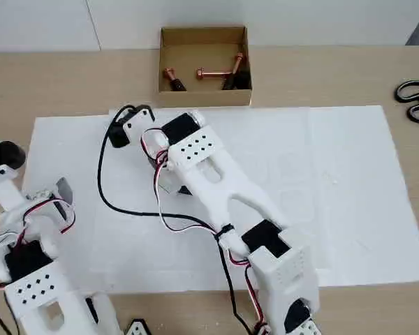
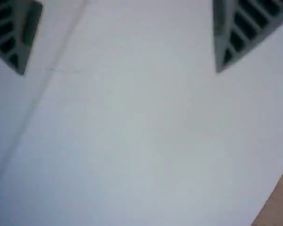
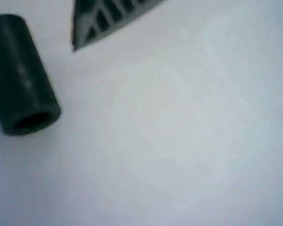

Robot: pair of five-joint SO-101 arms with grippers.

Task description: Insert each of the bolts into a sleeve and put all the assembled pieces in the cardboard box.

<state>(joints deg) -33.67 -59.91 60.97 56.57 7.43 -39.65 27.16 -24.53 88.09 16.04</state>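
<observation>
Gaping wide, left end effector (image 2: 119, 71), over paper (image 2: 132, 155)

— Underneath?
— Light wooden table (image 1: 56, 77), covered across the middle by a white paper sheet (image 1: 349, 174).
— Behind?
— White wall (image 1: 279, 17), split by a thin seam.
— Elsewhere?
— Black-handled scissors (image 1: 415, 100), lying on bare wood near the sheet's far corner.

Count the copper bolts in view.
3 copper bolts, all in the cardboard box: one at its left end, one lying crosswise in the middle, one slanted at the right. More could be hidden under the arm over the paper.
</observation>
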